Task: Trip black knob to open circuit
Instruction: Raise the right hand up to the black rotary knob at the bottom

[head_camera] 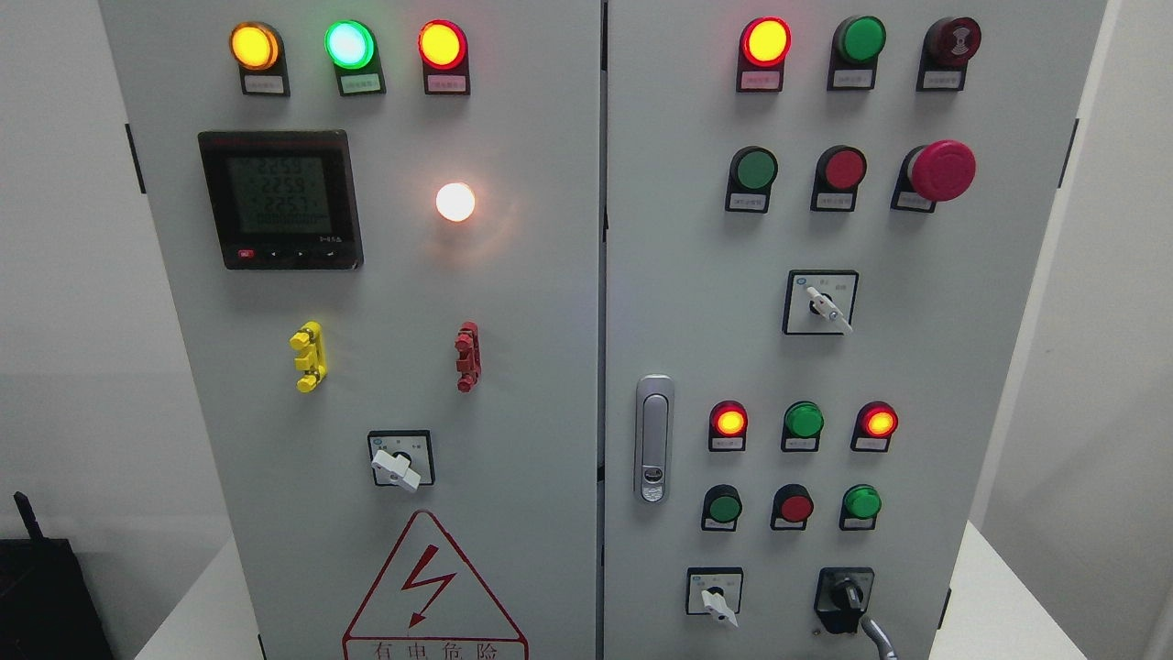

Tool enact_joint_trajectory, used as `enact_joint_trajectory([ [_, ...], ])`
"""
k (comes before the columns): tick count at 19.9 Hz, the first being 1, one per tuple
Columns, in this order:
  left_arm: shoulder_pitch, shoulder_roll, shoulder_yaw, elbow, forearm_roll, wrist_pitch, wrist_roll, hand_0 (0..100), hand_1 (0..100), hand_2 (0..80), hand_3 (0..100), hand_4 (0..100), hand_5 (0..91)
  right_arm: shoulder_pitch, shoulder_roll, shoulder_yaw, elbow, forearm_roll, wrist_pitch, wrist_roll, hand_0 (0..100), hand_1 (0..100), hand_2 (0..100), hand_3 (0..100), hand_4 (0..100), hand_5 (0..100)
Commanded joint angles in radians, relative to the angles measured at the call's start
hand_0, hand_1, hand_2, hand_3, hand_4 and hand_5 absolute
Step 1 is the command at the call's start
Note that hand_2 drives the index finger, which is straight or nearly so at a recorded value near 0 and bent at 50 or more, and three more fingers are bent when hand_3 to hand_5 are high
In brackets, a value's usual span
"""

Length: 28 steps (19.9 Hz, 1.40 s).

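Note:
The black knob [850,596] sits at the lower right of the grey control cabinet [586,275], on a black square base, its grip standing roughly upright. A grey curved piece [882,636] shows just below and right of the knob at the picture's bottom edge; I cannot tell what it is. Neither of my hands shows anywhere in the head view.
White selector switches [719,605], [827,308], [396,469] sit on the panel. A red mushroom stop button [941,170] sticks out at the upper right. A door latch handle [653,438] is at the centre seam. Several indicator lamps glow red, yellow and green.

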Motion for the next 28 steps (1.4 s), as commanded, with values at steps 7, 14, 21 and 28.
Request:
enact_joint_trajectory([
  [7, 0.000, -0.001, 0.001, 0.001, 0.002, 0.000, 0.000, 12, 39, 0.0, 0, 0, 0.0, -0.012, 0.002, 0.012, -0.021, -0.002, -0.007, 0.005, 100, 97, 0, 100, 100, 95],
  [14, 0.000, -0.001, 0.001, 0.001, 0.002, 0.001, 0.000, 12, 39, 0.0, 0, 0, 0.0, -0.014, 0.005, 0.022, -0.026, 0.001, -0.007, 0.005, 100, 97, 0, 100, 100, 95],
  [21, 0.000, -0.001, 0.001, 0.001, 0.002, 0.001, 0.000, 12, 39, 0.0, 0, 0, 0.0, -0.012, 0.006, 0.041, -0.032, 0.002, -0.004, 0.005, 100, 98, 0, 100, 100, 95],
  [28, 0.000, -0.001, 0.001, 0.001, 0.002, 0.001, 0.000, 12, 39, 0.0, 0, 0, 0.0, -0.014, 0.006, 0.056, -0.033, 0.004, -0.001, 0.005, 100, 98, 0, 100, 100, 95],
])
